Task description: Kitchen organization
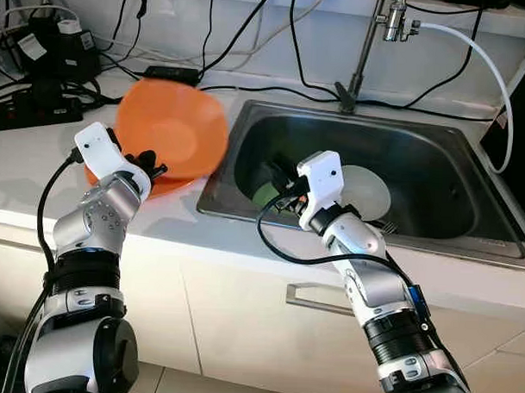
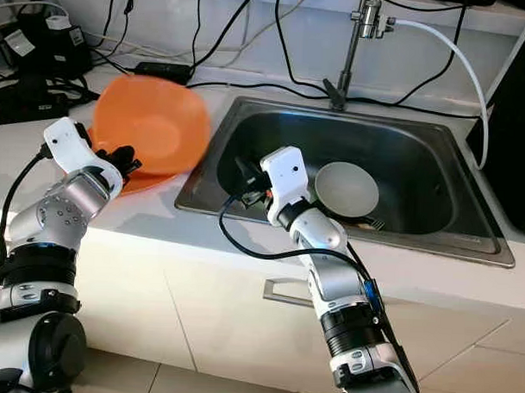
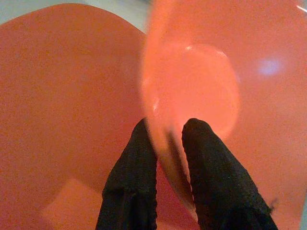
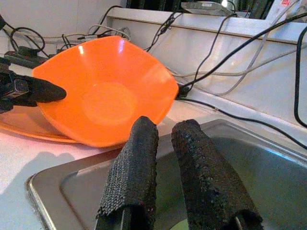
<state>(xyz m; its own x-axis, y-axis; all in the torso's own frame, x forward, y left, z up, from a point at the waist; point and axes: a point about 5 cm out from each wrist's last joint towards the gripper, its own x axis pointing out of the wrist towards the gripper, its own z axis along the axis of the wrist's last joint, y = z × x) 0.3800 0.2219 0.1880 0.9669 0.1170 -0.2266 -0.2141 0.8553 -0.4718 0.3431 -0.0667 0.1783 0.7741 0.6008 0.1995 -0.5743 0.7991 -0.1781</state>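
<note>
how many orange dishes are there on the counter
2: an orange bowl tilted up, its rim pinched by the left gripper, and a flat orange plate lying under it on the counter. More may be hidden.

Both eye views look forward and down from the head onto the counter [image 1: 22,171] and sink [image 1: 436,168], sharing nearly everything. The left wrist camera sits very close against the orange bowl [image 3: 230,72]; the right wrist camera faces it across the sink's rim.

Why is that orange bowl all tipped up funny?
The left end effector pinches the rim of the orange bowl, holding it tilted on edge over an orange plate on the counter, beside the sink. Nothing looks spilled or broken.
</note>
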